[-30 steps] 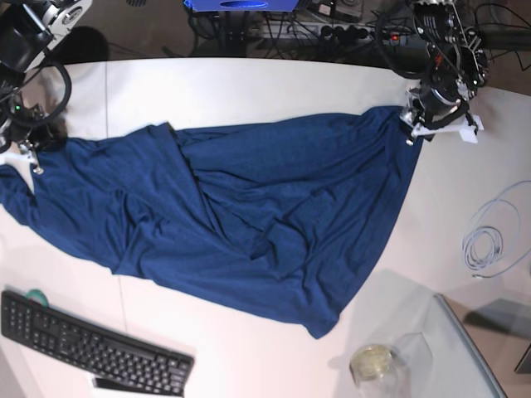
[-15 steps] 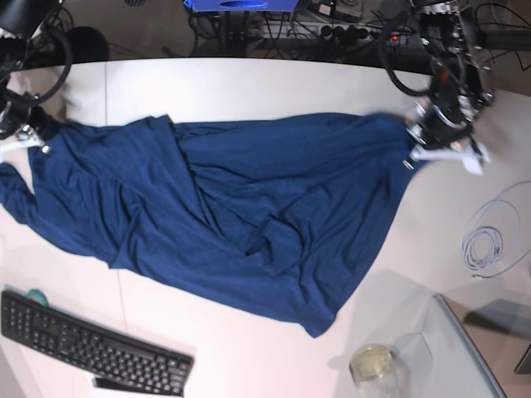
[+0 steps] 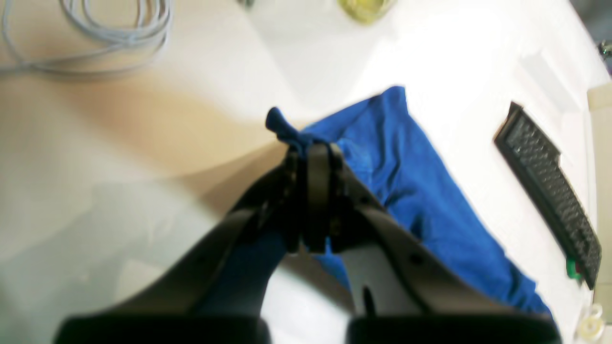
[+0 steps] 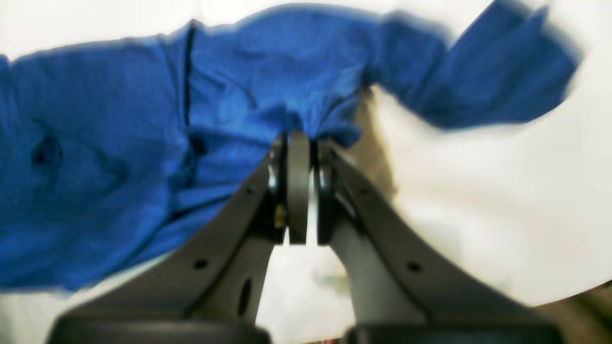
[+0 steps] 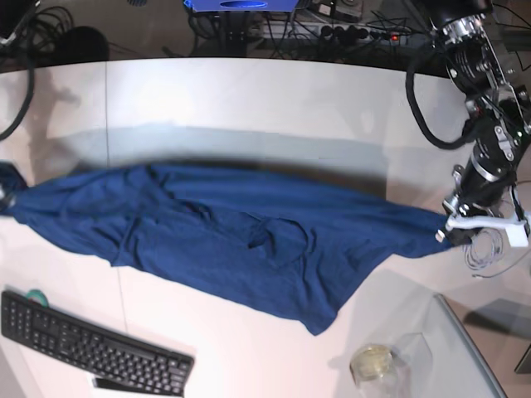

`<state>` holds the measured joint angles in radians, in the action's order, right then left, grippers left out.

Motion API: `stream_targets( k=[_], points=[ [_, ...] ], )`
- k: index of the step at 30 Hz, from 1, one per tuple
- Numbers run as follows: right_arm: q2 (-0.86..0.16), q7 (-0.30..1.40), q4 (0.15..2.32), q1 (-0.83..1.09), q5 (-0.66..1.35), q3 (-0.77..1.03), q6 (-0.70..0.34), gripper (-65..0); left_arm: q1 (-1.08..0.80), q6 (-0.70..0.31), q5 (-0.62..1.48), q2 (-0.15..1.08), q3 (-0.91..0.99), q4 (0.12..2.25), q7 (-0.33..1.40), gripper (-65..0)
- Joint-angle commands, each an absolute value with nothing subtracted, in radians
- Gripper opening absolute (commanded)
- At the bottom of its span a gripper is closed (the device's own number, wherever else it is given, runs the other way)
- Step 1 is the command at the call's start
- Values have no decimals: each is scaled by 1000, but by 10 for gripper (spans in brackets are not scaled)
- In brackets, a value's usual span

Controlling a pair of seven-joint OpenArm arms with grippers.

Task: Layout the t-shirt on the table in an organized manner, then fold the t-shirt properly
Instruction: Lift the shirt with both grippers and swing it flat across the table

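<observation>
No writing or brand legible anywhere; the keyboard (image 5: 91, 347) keys are too small and blurred to read.

The t-shirt (image 5: 224, 240) lies stretched in a long band across the table (image 5: 249, 91), running from the table's left edge in the base view to near its right edge, with a lobe of cloth sagging toward the front edge, its tip near the jar (image 5: 372, 362).

My left gripper (image 3: 313, 153) has its jaws pressed together on a corner of the t-shirt (image 3: 406, 191); a small tuft of blue cloth pokes out past the fingertips. In the base view that gripper (image 5: 455, 225) sits at the cloth's right end, just beside the coiled cable (image 5: 489, 249) by the table's right edge.

My right gripper (image 4: 299, 141) is likewise clamped on a bunched fold of the t-shirt (image 4: 119, 143), with a sleeve flaring off past it. In the base view this end reaches the table's left edge; the gripper itself is barely in the picture there.

Keyboard near the front left corner, apart from the cloth.
</observation>
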<state>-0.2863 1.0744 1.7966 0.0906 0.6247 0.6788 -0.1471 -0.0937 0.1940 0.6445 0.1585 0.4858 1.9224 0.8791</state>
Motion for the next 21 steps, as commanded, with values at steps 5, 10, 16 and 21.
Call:
stream_targets(
  k=[5,10,16,21],
  points=[
    [-414,1109,1768,-47,633,684,-148,-650,47,189,645,206,481,1920,837,-650],
    [-490,1171,1567,-252,633,668,-148,-650,193,189,599,226,407,1761,837,-650],
    [-591,1050,1230,-496,633,430,-148,-650,406,189,532,222,268,1561,831,-650],
    [-653,906,992,-730,633,239,-148,-650,648,189,526,220,182,1328,828,-650]
  ],
)
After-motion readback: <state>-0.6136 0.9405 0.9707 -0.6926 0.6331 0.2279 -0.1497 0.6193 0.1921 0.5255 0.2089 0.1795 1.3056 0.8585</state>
